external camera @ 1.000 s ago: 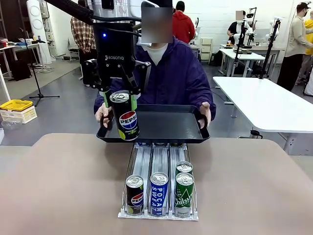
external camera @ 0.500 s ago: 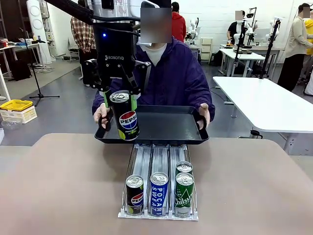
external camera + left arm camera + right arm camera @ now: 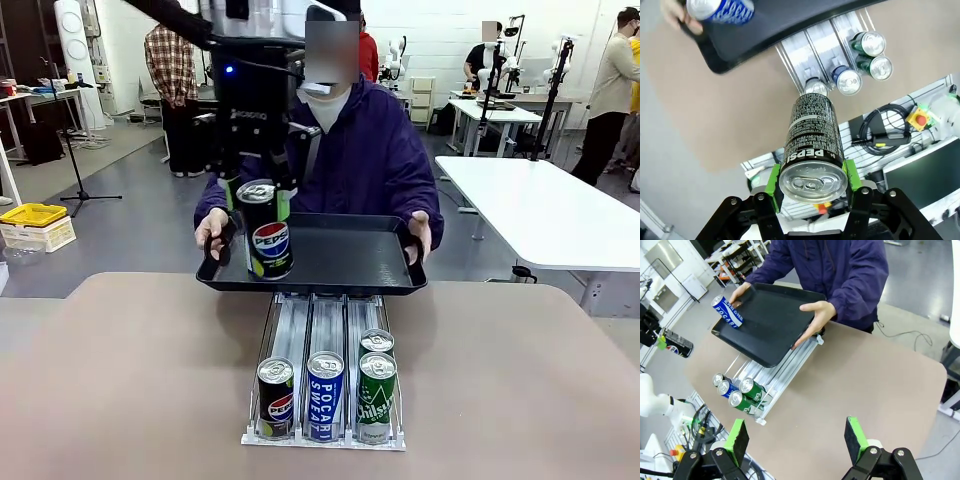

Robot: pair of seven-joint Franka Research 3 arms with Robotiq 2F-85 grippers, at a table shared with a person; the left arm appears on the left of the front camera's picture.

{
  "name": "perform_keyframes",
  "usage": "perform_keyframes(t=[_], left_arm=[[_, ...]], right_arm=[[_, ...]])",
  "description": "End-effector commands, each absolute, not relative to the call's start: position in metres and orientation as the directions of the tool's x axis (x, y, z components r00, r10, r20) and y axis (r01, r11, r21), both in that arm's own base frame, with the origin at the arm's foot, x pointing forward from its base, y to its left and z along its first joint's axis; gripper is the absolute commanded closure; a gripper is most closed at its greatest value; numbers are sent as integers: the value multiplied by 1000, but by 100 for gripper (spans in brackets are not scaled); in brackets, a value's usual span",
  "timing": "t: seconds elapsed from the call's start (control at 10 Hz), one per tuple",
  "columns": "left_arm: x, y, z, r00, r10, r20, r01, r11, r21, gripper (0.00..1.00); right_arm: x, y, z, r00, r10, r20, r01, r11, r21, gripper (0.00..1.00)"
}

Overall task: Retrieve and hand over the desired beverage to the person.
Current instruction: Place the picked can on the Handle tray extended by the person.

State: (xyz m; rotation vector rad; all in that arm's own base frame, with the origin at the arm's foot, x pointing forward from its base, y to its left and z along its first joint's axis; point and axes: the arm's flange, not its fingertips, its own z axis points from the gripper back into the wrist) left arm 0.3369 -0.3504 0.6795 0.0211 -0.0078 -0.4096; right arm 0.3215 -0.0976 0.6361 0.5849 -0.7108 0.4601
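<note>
My left gripper (image 3: pixel 258 192) is shut on a black Pepsi can (image 3: pixel 268 232), holding it in the air near the left end of a black tray (image 3: pixel 350 262). In the left wrist view the green pads (image 3: pixel 774 176) clamp the Pepsi can (image 3: pixel 812 137) near its top. The person (image 3: pixel 375 150) in a dark purple hoodie holds the tray with both hands over the table's far edge. A blue Pocari can (image 3: pixel 726 311) stands on the tray (image 3: pixel 775 325) by one hand. My right gripper (image 3: pixel 796 437) hangs open high above the table, holding nothing.
A wire rack (image 3: pixel 325 330) at the table's middle holds a Pepsi can (image 3: pixel 275 398), a Pocari Sweat can (image 3: pixel 325 395) and two green cans (image 3: pixel 377 390) at its near end. A white table (image 3: pixel 540 210) stands at the right. Other people stand in the background.
My left gripper has carried the Pepsi can slightly right and farther toward the tray. The person has leaned in a little; the tray has barely moved.
</note>
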Motion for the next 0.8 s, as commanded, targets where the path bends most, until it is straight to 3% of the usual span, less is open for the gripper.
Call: perform_keyframes(t=[0.0,0.3,0.7], left_arm=[[372,-379,707,875,-483,-2,482,873,77,41],[420,-411,710,853,-517,-72,521,852,52,41],[467,-432,661,851,-525,-18,525,851,5,41]], right_arm=[[325,-98,636,655,188,732,-597,722,350,0],[325,-98,636,655,188,732,-597,722,350,0],[325,-98,636,655,188,732,-597,722,350,0]])
